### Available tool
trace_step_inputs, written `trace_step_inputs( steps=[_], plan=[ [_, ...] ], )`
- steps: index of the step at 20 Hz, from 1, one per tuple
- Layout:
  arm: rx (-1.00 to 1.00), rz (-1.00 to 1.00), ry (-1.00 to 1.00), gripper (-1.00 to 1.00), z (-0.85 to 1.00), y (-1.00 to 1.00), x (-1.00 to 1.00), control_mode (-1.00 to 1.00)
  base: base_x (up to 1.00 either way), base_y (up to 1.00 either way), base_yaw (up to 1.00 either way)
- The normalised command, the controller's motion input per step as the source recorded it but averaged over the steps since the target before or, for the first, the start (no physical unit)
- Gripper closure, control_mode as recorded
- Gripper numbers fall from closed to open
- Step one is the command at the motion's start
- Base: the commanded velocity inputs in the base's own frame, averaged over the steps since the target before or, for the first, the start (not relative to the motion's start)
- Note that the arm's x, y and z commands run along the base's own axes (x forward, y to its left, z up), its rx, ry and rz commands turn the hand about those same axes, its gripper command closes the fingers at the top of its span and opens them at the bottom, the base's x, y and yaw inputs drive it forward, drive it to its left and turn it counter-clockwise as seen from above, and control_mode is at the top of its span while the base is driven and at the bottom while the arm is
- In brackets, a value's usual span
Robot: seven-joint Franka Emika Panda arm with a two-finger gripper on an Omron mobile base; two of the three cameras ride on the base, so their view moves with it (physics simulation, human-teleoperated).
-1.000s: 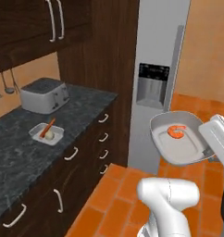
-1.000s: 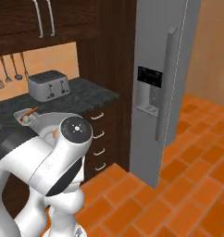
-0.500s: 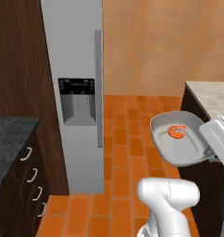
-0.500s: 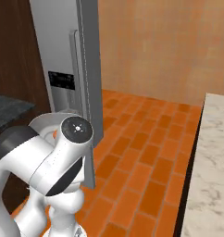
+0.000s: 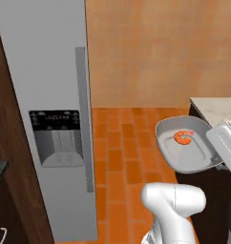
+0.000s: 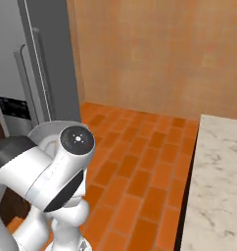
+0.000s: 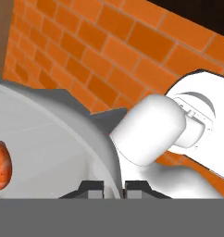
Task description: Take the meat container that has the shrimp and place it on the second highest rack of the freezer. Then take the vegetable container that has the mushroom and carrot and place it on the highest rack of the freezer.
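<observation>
A shallow grey meat container with an orange shrimp in it is held in the air at the right of the left base view. My gripper is shut on its right rim. In the hand view the two fingertips pinch the container's rim, and the shrimp lies at the left edge. The grey freezer stands to the left with its doors shut, its handle and dispenser facing me. The vegetable container with mushroom and carrot is out of view.
A marble counter on a dark base runs along the right, its corner just behind the held container. Orange brick floor spreads between it and the freezer. Dark cabinets flank the freezer's left side.
The base has turned, so the whole scene slid left: the toaster counter left the views, the freezer moved to the left, a marble counter came in. The container stays held.
</observation>
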Motion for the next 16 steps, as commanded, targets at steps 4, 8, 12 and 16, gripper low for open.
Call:
trace_step_inputs(
  steps=[4,8,12,16],
  plan=[
    [0.00,0.00,0.00,1.00,0.00,0.00,0.00,1.00,1.00,-0.17,-0.04],
    [0.00,0.00,0.00,1.00,0.00,0.00,0.00,1.00,1.00,-0.57,0.04],
    [0.00,0.00,0.00,1.00,0.00,0.00,0.00,1.00,0.97,-0.98,0.27],
    [0.00,0.00,0.00,1.00,0.00,0.00,0.00,1.00,1.00,-0.36,0.06]
  ],
)
